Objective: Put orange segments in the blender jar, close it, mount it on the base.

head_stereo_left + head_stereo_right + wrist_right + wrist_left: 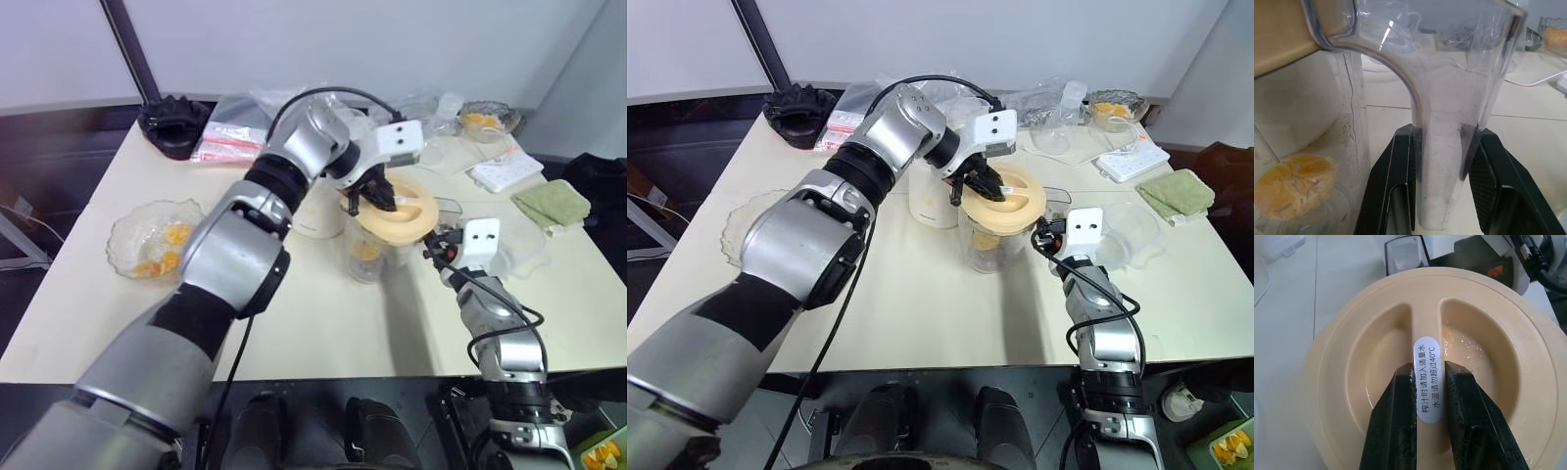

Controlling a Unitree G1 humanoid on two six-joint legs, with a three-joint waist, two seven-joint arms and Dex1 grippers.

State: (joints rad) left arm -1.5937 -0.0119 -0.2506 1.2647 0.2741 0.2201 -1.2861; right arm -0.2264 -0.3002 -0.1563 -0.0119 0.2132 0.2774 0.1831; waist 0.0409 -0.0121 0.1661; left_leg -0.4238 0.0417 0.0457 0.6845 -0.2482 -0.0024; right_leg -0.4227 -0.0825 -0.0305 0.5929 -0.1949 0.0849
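The clear blender jar stands mid-table with orange segments at its bottom. A round peach-coloured lid sits tilted over the jar's mouth. My left gripper is shut on the lid's centre ridge, which bears a white label. On the right, my right gripper is shut on the jar's clear handle, pointing level from the right side. The white base stands just behind and left of the jar, partly hidden by my left arm.
A scalloped glass bowl with orange pieces sits at the left. Behind are a black object, plastic bags, another bowl of fruit and a white power strip. A green cloth and a clear jug lie right.
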